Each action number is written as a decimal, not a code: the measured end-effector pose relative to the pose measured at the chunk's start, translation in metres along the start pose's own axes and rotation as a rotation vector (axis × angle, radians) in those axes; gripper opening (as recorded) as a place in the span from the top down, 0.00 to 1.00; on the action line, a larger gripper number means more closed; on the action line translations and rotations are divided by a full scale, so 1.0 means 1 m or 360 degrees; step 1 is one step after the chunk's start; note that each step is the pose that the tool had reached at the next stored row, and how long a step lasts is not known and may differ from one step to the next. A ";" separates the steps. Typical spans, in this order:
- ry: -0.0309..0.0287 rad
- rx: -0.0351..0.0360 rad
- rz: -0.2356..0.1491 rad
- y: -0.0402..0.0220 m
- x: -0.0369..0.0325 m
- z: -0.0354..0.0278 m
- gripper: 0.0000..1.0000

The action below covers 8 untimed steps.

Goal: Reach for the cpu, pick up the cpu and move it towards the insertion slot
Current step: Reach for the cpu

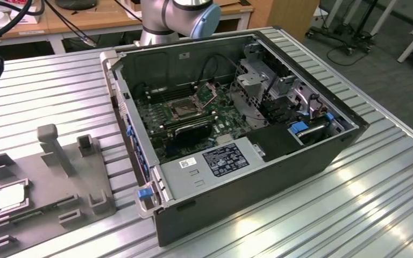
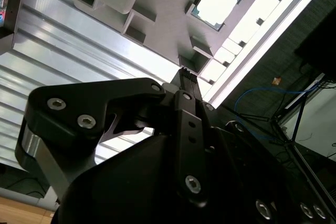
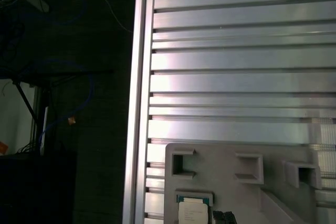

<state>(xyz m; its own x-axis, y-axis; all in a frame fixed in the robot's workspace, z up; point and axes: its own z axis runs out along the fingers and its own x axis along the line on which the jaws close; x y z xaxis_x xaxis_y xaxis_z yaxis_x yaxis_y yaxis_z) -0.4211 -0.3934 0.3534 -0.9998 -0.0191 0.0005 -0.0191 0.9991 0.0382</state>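
End effector (image 2: 185,74) hangs over the ribbed table (image 1: 378,177) and is not touching the cpu (image 2: 217,3) (it is pressed together). The cpu lies flat ahead of its tip, apart from it, in a pocket of the grey tray (image 1: 70,177). Square and face-up, the chip has no long axis. The insertion slot (image 1: 183,109) sits well apart inside the open computer case (image 1: 264,177), toward the exterior view's right.

I log the tray (image 1: 41,188) on the table (image 1: 378,204) at the exterior view's left, cpu (image 1: 11,198) lying in a tray pocket, open computer case (image 1: 264,188) just beside it on the right, insertion slot (image 1: 181,109) inside on the board (image 1: 225,107), arm base (image 1: 156,35) behind the case
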 end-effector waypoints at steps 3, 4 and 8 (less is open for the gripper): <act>0.00000 0.0000 0.0000 0.0000 0.0004 0.0003 0.89; 0.00000 0.0000 0.0000 0.0000 0.0007 0.0007 0.89; 0.00001 0.0000 0.0000 0.0000 0.0016 0.0013 0.89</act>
<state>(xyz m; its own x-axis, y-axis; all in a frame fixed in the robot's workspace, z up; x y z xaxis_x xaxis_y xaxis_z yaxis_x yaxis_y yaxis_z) -0.4227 -0.3934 0.3520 -0.9998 -0.0191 0.0005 -0.0191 0.9991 0.0382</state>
